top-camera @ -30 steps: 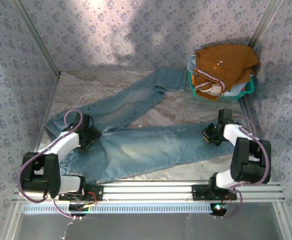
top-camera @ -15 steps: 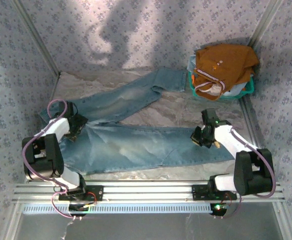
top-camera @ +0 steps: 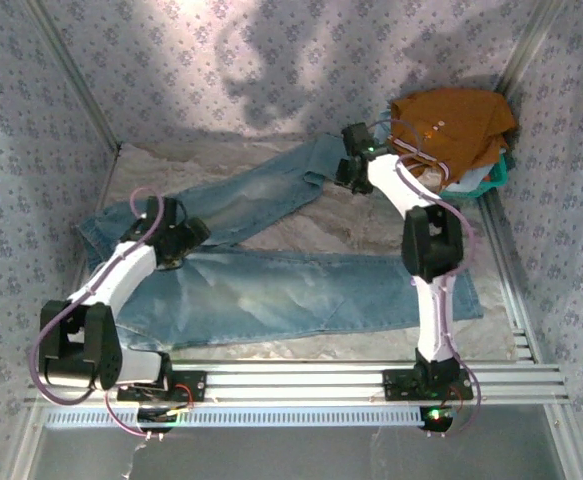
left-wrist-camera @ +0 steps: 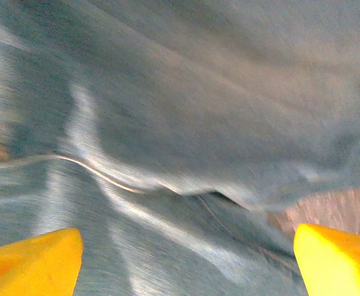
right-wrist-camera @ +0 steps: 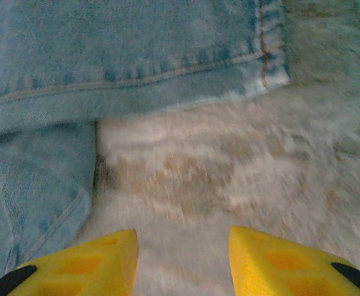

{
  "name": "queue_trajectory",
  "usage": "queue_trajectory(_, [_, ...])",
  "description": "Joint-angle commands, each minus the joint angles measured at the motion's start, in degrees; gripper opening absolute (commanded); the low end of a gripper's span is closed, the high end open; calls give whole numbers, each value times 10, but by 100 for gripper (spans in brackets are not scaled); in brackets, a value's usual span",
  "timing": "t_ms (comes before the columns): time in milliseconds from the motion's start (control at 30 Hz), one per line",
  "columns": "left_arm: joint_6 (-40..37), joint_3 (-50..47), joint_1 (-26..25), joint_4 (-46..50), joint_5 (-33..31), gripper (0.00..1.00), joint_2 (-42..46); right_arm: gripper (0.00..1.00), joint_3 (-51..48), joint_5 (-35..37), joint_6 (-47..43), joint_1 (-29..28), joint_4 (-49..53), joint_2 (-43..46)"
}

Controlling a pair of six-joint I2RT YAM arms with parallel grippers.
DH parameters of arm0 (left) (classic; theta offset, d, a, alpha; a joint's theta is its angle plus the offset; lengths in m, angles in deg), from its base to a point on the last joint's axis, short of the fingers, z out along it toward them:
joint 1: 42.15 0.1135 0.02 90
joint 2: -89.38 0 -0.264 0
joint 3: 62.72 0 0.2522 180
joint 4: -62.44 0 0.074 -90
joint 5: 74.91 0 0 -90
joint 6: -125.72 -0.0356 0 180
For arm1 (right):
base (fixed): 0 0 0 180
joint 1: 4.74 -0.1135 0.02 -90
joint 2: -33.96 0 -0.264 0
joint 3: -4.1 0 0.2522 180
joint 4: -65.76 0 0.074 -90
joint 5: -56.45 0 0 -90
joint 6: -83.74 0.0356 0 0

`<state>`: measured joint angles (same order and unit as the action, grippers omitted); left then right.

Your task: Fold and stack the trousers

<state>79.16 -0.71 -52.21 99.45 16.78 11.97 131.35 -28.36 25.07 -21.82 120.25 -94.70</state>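
Step, likely: first fold, nothing gripped yet | trousers (top-camera: 271,295) flat on the surface (top-camera: 371,225), legs in a V | your left jaws wide, empty, where legs meet | right jaws parted, empty, just short of far hem (right-wrist-camera: 167,68) | next: you pinch that hem.

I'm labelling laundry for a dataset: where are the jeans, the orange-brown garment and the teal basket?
jeans (top-camera: 301,295), top view, middle of the near leg.
orange-brown garment (top-camera: 456,120), top view, its centre.
teal basket (top-camera: 492,179), top view, exposed right rim.
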Motion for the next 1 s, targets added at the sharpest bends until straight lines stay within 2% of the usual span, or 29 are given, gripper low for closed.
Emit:
queue_trajectory(0, [-56,61,-67,2,-9,88,-59,48,79,6,-19,7,78,-47])
queue_trajectory(167, [-167,306,-185,80,-89,86,-250,53,34,6,-19,7,72,-3])
queue_trajectory(267, [-241,444,-230,97,-93,83,-380,54,-34,-20,-14,18,57,57])
queue_trajectory(333, [-277,518,-248,103,-107,83,-449,56,-94,-37,-15,25,36,109])
queue_trajectory(433, [-315,588,-258,91,-97,83,-520,58,-177,-74,-15,42,11,184])
queue_trajectory(600, [-336,698,-264,133,-129,78,-613,59,-272,-108,-17,65,-16,291])
queue_trajectory(667, [-336,699,-264,132,-139,66,-621,60,-291,-108,-20,67,-18,320])
queue_trajectory(733, [-337,684,-264,124,-154,48,-617,59,-303,-106,-25,68,-14,341])
queue_trajectory(767, [-341,670,-264,117,-155,36,-611,59,-308,-107,-25,68,-15,350])
queue_trajectory(833, [-347,639,-264,99,-156,7,-592,58,-317,-108,-26,69,-15,364])
queue_trajectory(867, [-351,616,-264,93,-154,0,-582,57,-319,-108,-27,69,-15,367])
queue_trajectory(967, [-362,553,-266,81,-140,0,-543,56,-324,-109,-27,68,-17,374])
